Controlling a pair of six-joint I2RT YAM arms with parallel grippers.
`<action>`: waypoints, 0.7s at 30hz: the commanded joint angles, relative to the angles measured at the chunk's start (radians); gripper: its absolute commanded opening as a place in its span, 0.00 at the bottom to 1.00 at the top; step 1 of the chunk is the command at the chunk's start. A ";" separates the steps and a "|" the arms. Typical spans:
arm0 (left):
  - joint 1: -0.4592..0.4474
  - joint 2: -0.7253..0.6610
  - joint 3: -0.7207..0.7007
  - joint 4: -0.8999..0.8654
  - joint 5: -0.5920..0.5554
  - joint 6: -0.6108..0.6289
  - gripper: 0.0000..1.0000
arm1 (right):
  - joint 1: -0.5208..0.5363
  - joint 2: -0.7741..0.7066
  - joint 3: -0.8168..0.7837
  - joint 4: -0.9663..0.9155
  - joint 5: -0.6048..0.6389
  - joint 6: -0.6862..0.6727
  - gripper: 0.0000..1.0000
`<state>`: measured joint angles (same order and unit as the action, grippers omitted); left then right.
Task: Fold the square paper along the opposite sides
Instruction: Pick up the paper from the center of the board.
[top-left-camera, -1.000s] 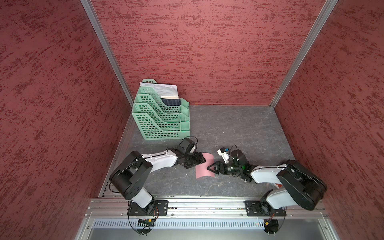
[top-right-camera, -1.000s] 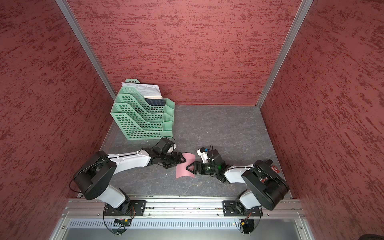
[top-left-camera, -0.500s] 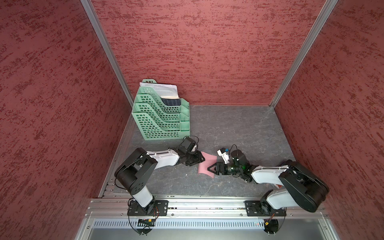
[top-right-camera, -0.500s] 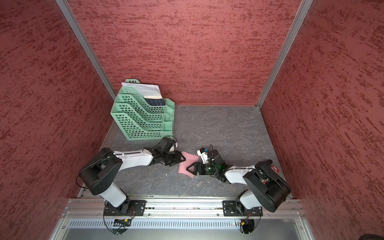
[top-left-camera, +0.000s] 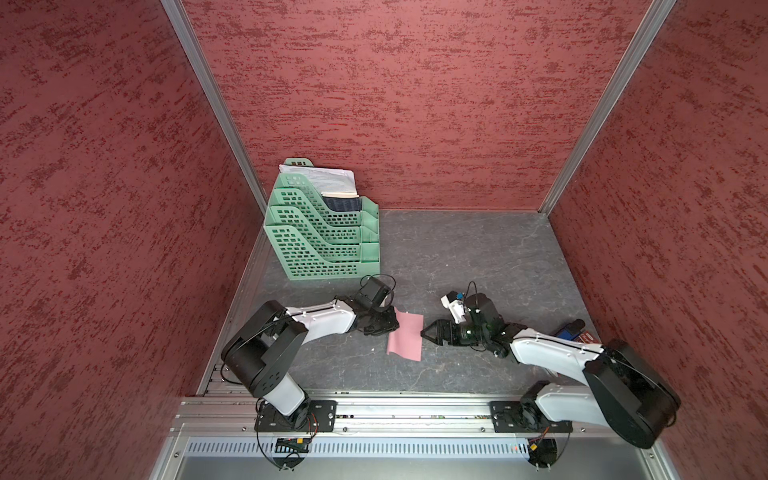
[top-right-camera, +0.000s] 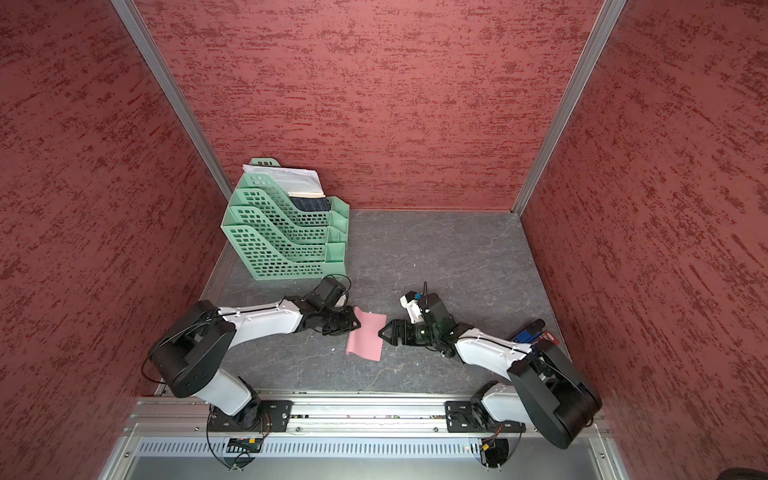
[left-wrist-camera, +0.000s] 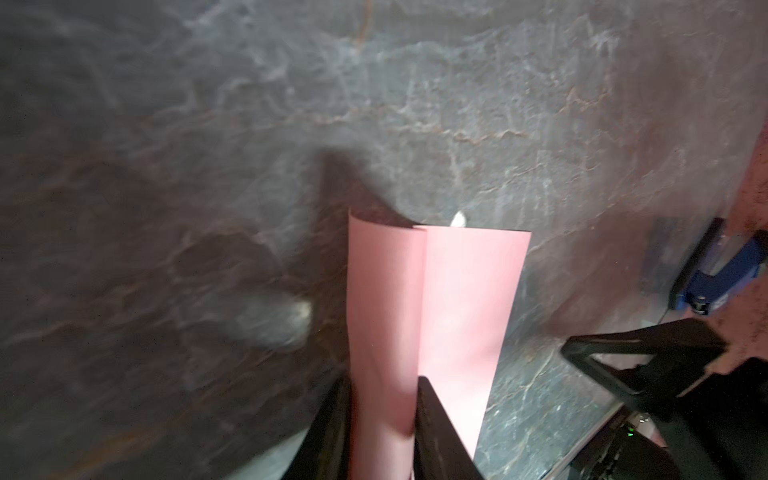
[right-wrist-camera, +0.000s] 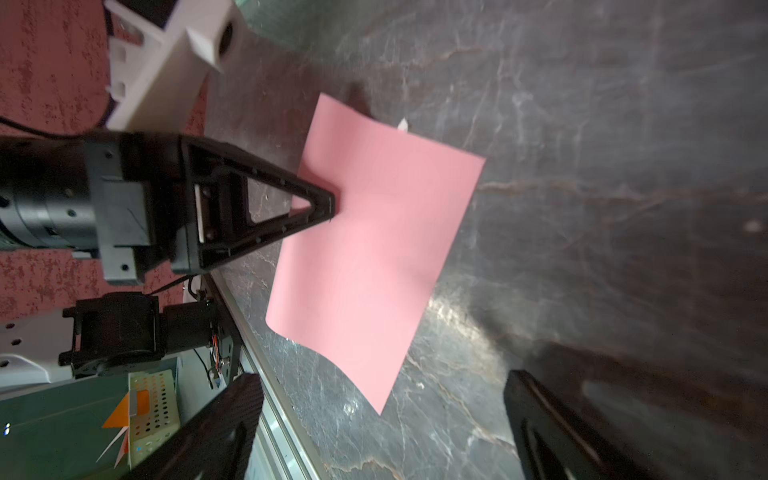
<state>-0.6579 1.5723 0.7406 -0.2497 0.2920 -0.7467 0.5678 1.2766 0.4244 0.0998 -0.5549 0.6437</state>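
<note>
The square paper (top-left-camera: 405, 338) (top-right-camera: 365, 338) is a plain pink sheet on the grey table, between the two grippers. My left gripper (top-left-camera: 392, 326) (top-right-camera: 355, 324) is at its left edge. In the left wrist view its jaws (left-wrist-camera: 382, 386) are closed on a curled-up part of the paper (left-wrist-camera: 457, 299). The right wrist view shows that gripper's tip (right-wrist-camera: 332, 203) at the paper's (right-wrist-camera: 374, 249) edge. My right gripper (top-left-camera: 428, 332) (top-right-camera: 384, 332) (right-wrist-camera: 386, 415) stands open at the paper's right edge, holding nothing, with one paper corner lying between its fingers.
A green stacked tray (top-left-camera: 324, 241) (top-right-camera: 286, 237) with white printed papers (top-left-camera: 332, 178) stands at the back left. A blue stapler and a small red packet lie beside the right arm. A white scrap (left-wrist-camera: 457, 218) lies by the paper. The metal rail (top-left-camera: 374, 409) runs along the front.
My left gripper has closed on the paper's left edge and moved slightly toward the front. The paper is now curled up at that edge. The right gripper has barely moved and stays open.
</note>
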 joint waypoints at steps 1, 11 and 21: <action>0.040 -0.073 0.011 -0.035 0.047 0.048 0.27 | -0.072 -0.038 0.082 -0.095 -0.048 -0.033 0.97; 0.164 -0.212 0.072 0.123 0.249 0.046 0.27 | -0.123 -0.043 0.234 -0.067 -0.174 0.019 0.97; 0.228 -0.273 0.071 0.246 0.326 -0.008 0.29 | -0.124 0.112 0.232 0.307 -0.328 0.267 0.90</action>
<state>-0.4400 1.3174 0.8066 -0.0666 0.5789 -0.7368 0.4477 1.3705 0.6415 0.2695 -0.8169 0.8326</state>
